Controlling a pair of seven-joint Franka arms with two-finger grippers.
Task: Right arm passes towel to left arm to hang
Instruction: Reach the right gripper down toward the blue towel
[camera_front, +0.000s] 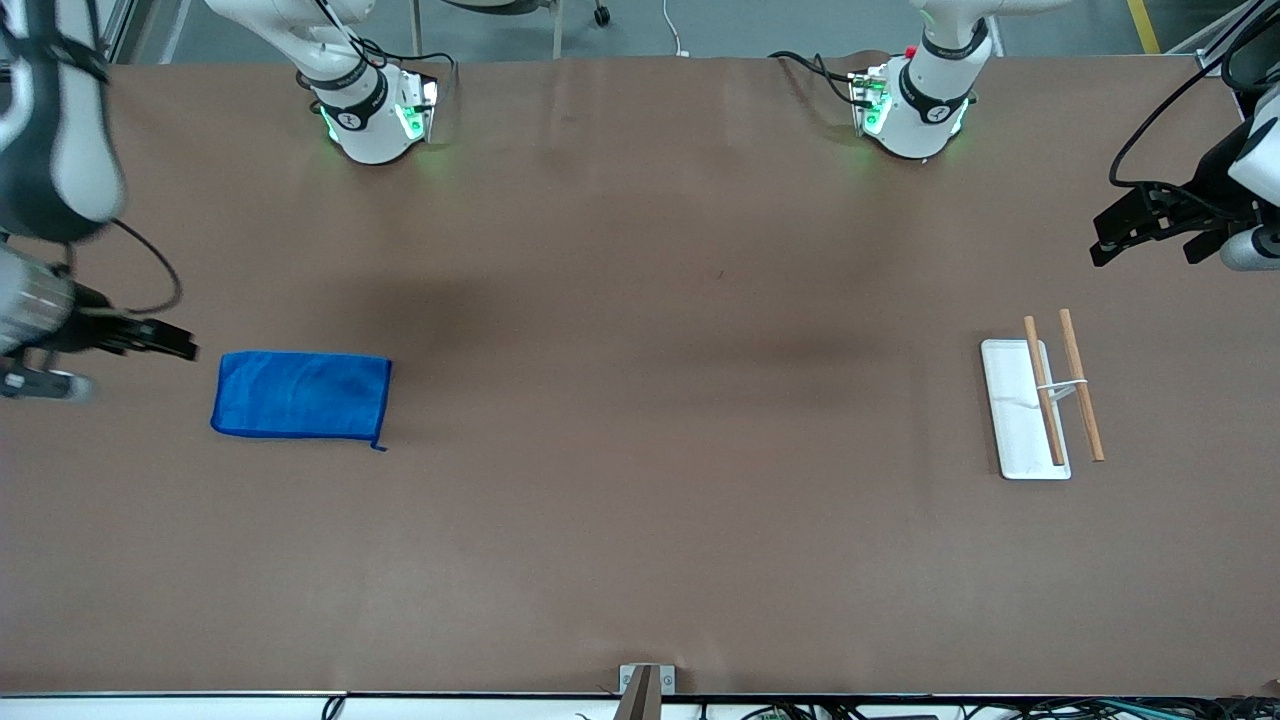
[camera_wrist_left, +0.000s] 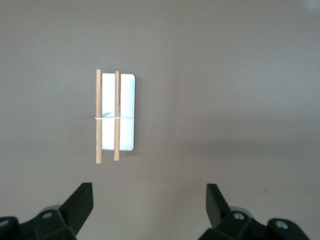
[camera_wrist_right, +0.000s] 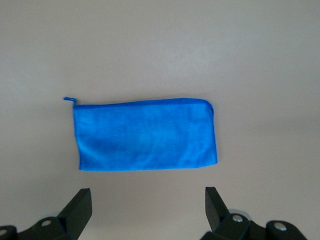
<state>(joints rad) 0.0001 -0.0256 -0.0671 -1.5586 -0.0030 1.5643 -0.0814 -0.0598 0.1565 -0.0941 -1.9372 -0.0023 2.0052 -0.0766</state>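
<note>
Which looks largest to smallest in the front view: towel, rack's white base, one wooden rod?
1. towel, folded flat
2. white base of the rack
3. wooden rod, about as long as the base but far thinner

Both arms are white with black joint bands and green-lit bases; the left arm (camera_front: 925, 95) has a small red knob, the right arm (camera_front: 365, 105) none. Black cables trail to the black two-finger right gripper (camera_front: 165, 342) and left gripper (camera_front: 1125, 235), whose fingers carry silver screws.

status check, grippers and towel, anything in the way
Both grippers open, empty: right gripper beside the towel, left gripper near the rack. Towel flat on table. Nothing in the way.
</note>
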